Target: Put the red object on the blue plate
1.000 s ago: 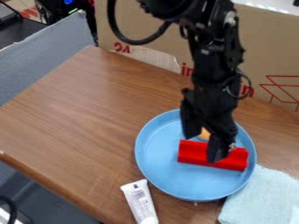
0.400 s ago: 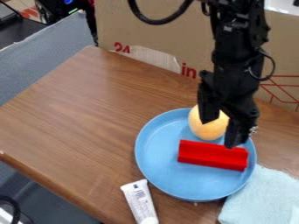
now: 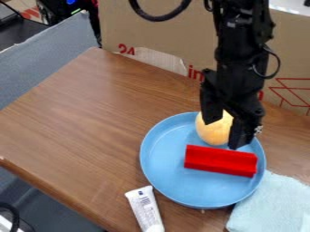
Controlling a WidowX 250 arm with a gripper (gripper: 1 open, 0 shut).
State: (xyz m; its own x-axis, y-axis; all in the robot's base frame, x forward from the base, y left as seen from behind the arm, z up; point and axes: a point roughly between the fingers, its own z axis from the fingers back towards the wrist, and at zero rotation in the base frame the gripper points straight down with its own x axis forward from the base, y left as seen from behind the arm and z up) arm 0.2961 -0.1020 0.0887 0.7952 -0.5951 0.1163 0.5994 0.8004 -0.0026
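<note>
The red object (image 3: 220, 160) lies flat on the blue plate (image 3: 164, 156), toward the plate's right side. A yellow-orange fruit (image 3: 215, 128) sits on the plate just behind it, apparently touching it. The gripper (image 3: 230, 127) hangs above the plate, fingers spread and holding nothing. A pale teal cloth (image 3: 274, 209) lies at the plate's lower right, a white tube (image 3: 144, 207) just below its rim.

The wooden table (image 3: 97, 118) lies open left of the blue plate (image 3: 164, 159), whose inside is crowded by the red object (image 3: 220, 160), a yellow-orange fruit (image 3: 216, 127) and the gripper (image 3: 230, 129) hanging above.
</note>
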